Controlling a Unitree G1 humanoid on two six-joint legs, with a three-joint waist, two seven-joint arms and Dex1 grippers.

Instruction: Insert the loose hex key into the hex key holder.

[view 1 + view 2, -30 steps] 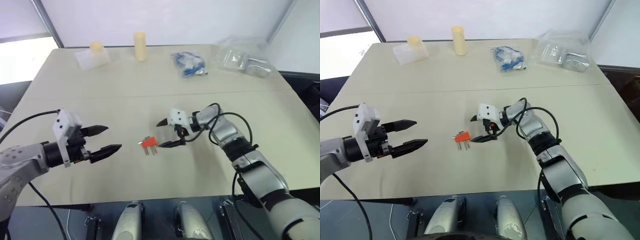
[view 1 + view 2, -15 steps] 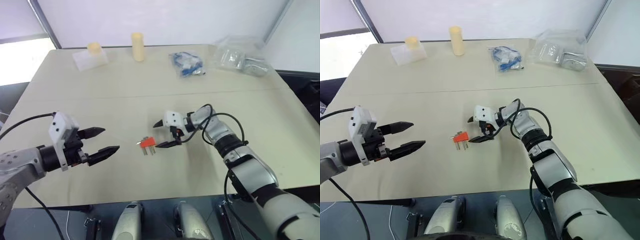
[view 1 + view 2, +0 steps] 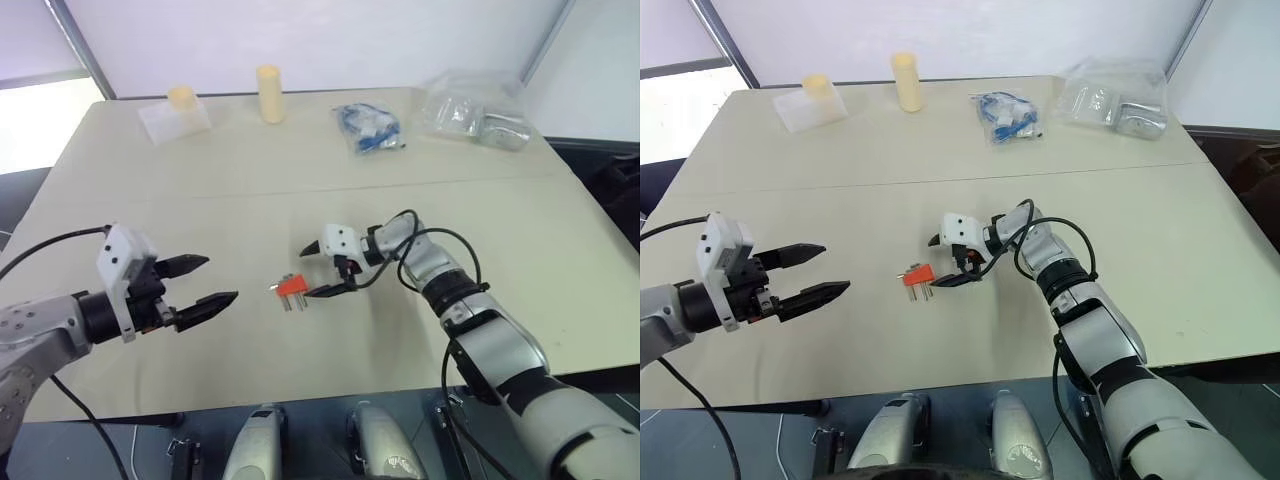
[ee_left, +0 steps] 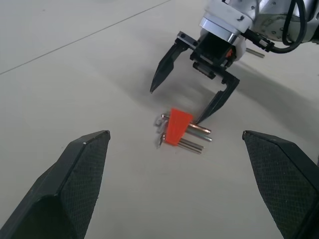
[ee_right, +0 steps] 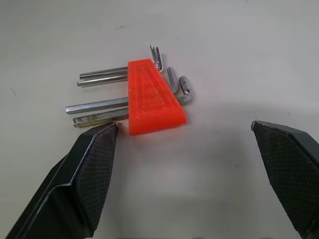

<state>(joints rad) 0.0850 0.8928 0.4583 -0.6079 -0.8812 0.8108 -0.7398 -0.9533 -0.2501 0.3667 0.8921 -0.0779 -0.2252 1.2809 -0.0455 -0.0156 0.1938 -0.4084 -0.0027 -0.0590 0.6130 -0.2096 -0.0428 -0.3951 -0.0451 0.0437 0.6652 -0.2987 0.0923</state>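
Red block: The small red block (image 3: 293, 286) lies flat on the tabletop (image 3: 300, 180), near the middle and close to our side.
Keys in the block: A few thin metal keys (image 5: 97, 106) stick through it. Their long straight ends point toward us and their bent ends point away.
Loose key: We can pick out a single key lying by itself. Every other key we see sits at the block, and we cannot tell if one of them is only lying beside it. Neither hand holds a key.
Right hand: Our right hand (image 3: 303, 273) is low over the tabletop, just beside the block on its right side. Its jaws are wide apart and hold nothing.
Left hand: Our left hand (image 3: 222, 278) hangs well apart from the block, off to the left. Its jaws are wide apart too, and they hold nothing.
Which hand is nearer: The right hand, by a lot.
Which way the block lies: It is just in front of the right jaws and not in the middle of the gap. It sits closer to the finger on our side. That finger's tip is just beside the long ends of the keys. We cannot tell if it touches them.
How the keys line up: The keys run the same way as the gap between the two right fingers, from one finger toward the other.
What we think comes next: If those jaws close here, we think they would push along the keys. So the hand may need to turn or shift first.
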